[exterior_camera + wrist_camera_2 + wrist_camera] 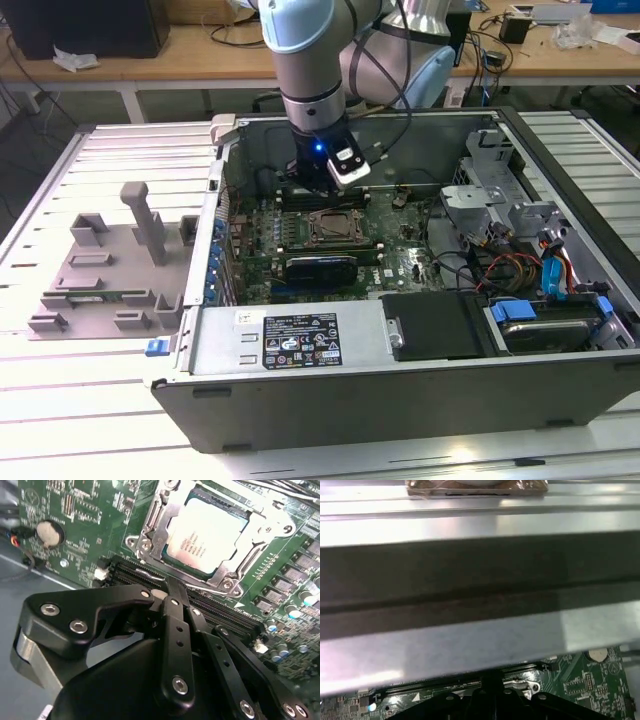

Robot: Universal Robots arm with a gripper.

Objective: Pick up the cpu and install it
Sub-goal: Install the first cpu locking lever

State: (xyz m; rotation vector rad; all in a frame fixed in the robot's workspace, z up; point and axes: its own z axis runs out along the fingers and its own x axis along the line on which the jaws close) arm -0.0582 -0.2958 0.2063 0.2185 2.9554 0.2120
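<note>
The cpu [207, 537], a flat square chip with a silver-grey top, lies inside the metal-framed socket [150, 527] on the green motherboard. My gripper [171, 586] hangs just above the board beside the socket, over the black memory slots [135, 572]. Its fingertips meet and nothing shows between them. In the exterior view the gripper [322, 188] is low inside the open computer case [400, 390], just behind the socket [335, 228]. In the first wrist view the gripper [490, 686] points at the board below the case's metal wall [470, 645].
A grey fixture tray [100, 270] with upright pegs lies on the table at the exterior view's left. A drive cage and coloured cables [520, 240] fill the case's right side. A coin battery [50, 532] sits on the board. A black cover [440, 325] lies near the front wall.
</note>
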